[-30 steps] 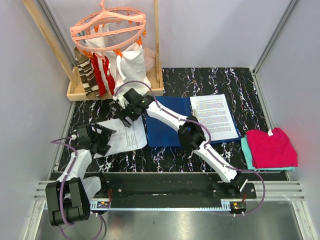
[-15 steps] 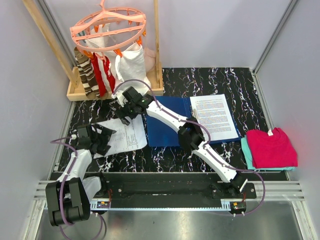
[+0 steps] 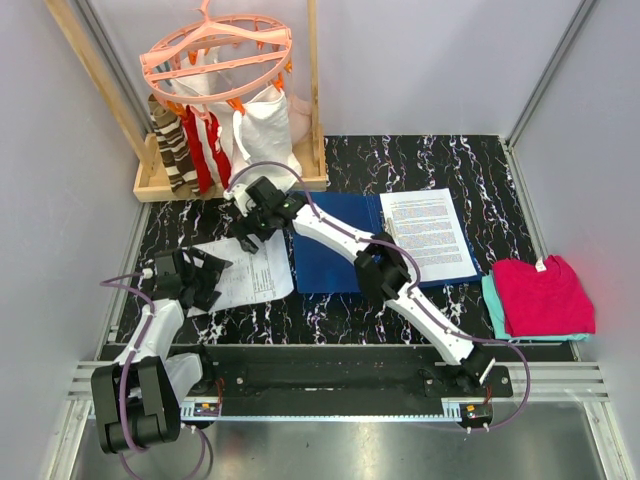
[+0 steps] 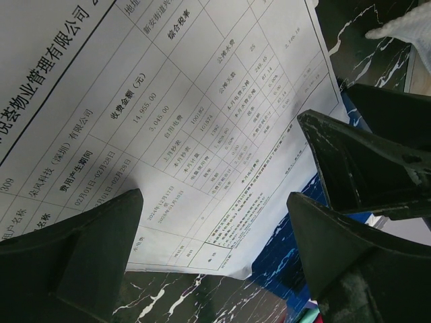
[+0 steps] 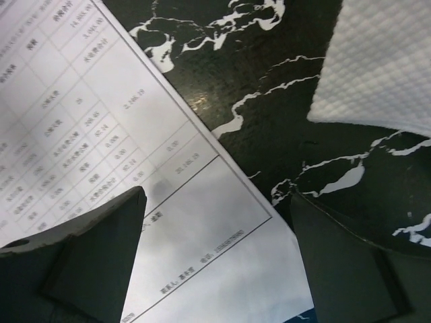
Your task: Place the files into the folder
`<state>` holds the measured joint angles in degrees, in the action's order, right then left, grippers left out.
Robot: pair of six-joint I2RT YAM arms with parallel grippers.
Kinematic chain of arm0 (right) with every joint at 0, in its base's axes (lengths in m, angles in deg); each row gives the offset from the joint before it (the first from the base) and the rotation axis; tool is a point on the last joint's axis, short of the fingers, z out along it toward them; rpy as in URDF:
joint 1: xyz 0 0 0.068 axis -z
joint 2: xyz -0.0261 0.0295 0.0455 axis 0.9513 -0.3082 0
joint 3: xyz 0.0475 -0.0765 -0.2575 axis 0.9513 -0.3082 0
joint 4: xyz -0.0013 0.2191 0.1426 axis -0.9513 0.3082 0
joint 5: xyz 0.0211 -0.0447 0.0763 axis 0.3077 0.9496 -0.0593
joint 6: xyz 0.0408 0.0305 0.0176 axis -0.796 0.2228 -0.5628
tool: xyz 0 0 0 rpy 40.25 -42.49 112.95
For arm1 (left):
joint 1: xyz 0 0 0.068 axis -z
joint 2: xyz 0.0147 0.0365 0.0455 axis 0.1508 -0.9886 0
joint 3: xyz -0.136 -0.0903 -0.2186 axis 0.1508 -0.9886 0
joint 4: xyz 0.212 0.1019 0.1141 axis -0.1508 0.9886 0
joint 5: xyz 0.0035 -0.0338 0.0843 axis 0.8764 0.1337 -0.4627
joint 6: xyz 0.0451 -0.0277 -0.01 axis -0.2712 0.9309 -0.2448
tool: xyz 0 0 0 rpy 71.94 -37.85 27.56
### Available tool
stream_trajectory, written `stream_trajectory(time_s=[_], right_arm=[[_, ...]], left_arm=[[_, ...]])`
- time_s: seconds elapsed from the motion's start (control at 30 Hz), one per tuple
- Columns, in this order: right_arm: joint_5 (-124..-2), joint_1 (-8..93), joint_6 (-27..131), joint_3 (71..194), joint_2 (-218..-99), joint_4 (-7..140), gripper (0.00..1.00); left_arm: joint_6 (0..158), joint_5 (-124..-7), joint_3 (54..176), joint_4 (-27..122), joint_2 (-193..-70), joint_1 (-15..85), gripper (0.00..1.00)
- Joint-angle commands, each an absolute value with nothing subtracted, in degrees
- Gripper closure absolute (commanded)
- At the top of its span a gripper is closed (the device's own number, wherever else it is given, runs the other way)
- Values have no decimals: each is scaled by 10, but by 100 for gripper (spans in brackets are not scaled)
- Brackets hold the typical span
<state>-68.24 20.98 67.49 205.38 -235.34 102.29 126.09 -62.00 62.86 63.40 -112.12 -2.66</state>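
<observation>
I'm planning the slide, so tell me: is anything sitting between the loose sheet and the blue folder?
Nothing visible lies between the sheet and the folder; only the right arm reaches across above the folder.

This is a robot test cell in a lab; plain pale wall panels [image 3: 420, 60] held in aluminium framing [image 3: 545, 70] box in a black marbled table [image 3: 440, 160]; two machines, the left arm [image 3: 150, 330] and the right arm [image 3: 420, 310], are bolted to a metal rail [image 3: 330, 395] at its near edge; the things laid out look like mismatched props: a pink drying hanger [image 3: 215, 50] in a wooden stand [image 3: 160, 185], a folded magenta cloth [image 3: 545, 295], a blue folder [image 3: 325, 255] and printed sheets [image 3: 430, 230].
</observation>
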Motion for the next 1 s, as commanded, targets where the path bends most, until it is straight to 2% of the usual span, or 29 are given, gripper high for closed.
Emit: stream_trajectory(time_s=[0.0,0.17,0.5,0.73,0.97], right_arm=[[-743,200,607,1993,-2323,1061,4],[-778,201,544,1957,-2292,1061,9],[-836,201,485,1938,-2250,1064,12],[-831,200,542,1946,-2250,1059,6],[-880,201,565,2003,-2293,1059,5]], left_arm=[[1246,-650,632,638,-1125,-29,1],[1247,-652,634,629,-1142,-29,1],[1247,-654,625,625,-1138,-28,1],[1239,-648,623,628,-1132,-29,1],[1233,-647,621,630,-1132,-29,1]])
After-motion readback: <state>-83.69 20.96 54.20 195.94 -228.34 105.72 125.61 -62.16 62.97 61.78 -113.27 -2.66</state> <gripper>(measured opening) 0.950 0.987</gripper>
